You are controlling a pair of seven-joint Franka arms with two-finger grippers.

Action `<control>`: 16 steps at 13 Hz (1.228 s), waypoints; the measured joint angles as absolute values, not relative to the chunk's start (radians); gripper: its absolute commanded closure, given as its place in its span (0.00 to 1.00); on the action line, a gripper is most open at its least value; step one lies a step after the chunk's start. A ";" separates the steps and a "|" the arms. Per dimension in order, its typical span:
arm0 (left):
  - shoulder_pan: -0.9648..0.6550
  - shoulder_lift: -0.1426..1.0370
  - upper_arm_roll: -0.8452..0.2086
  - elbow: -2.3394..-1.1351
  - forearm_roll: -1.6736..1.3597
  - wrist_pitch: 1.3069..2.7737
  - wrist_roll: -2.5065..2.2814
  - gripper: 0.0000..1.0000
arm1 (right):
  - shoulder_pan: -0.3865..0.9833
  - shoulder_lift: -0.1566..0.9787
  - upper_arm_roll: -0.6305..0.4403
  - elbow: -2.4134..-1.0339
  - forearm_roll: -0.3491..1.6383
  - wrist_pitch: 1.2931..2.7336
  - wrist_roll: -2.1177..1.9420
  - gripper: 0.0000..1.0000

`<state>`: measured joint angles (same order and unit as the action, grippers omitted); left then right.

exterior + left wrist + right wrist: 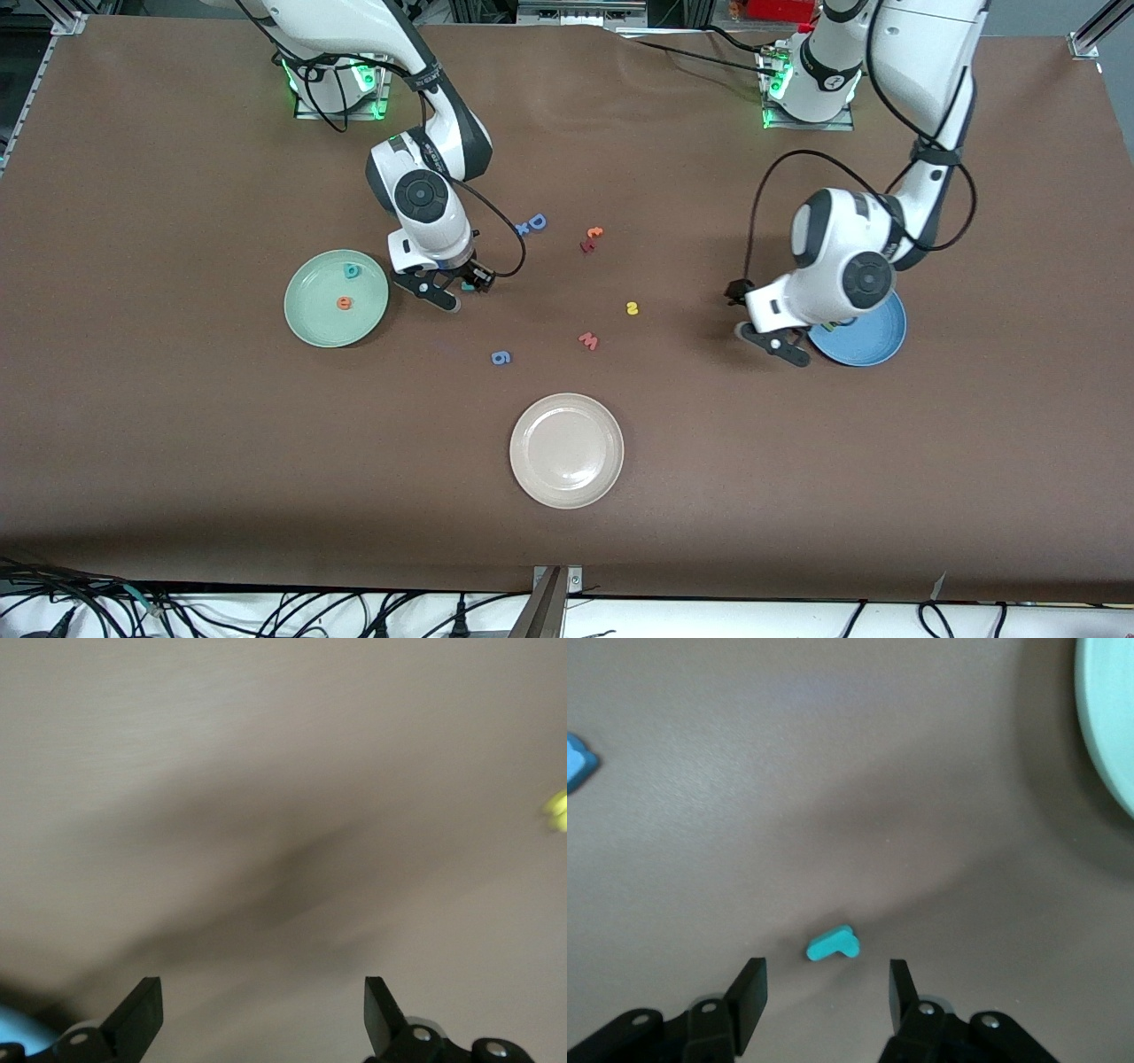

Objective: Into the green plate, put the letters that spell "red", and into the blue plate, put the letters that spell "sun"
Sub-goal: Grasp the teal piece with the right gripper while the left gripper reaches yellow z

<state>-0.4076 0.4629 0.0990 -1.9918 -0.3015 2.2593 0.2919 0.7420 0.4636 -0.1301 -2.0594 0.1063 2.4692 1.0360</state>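
Right gripper is low over the table just beside the green plate, on the side toward the table's middle. Jaws apart, nothing between them. The teal "r" lies flat on the table just ahead of the fingertips in the right wrist view, not touched. In the front view it shows only as a teal speck at the gripper.

The green plate holds the teal "d" and the orange "e", apart from each other, "d" farther from the front camera.

Left gripper hangs over the table at the edge of the blue plate, jaws wide apart and empty. Left wrist view is motion-blurred: bare table, a yellow smear at one edge and a bit of blue at a corner. The arm covers much of the blue plate; a small dark piece shows at the plate's rim, cannot tell which letter.

The yellow "s" is on the table between the two plates, outside both.

Other pieces on the table:
- pink "w", near the "s"
- blue "6"
- blue "D"
- small orange-red pieces
- cream plate, nearest the front camera
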 measured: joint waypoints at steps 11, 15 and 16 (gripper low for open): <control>-0.469 0.479 -0.014 -1.950 -0.302 2.360 -0.484 0.01 | 0.742 0.501 -0.130 -2.068 0.106 2.487 1.077 0.49; -0.501 0.505 -0.016 -1.942 -0.302 2.405 -0.564 0.01 | 0.742 0.501 -0.130 -2.068 0.106 2.499 1.082 0.49; -0.506 0.512 -0.016 -1.941 -0.302 2.406 -0.572 0.01 | 0.742 0.501 -0.130 -2.068 0.106 2.506 1.082 0.49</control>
<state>-0.5059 0.5119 -0.0160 -1.9405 -0.3016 2.4062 -0.5718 0.7421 0.5008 -0.1301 -2.0682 0.1063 2.5055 1.0823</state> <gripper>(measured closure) 0.004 0.493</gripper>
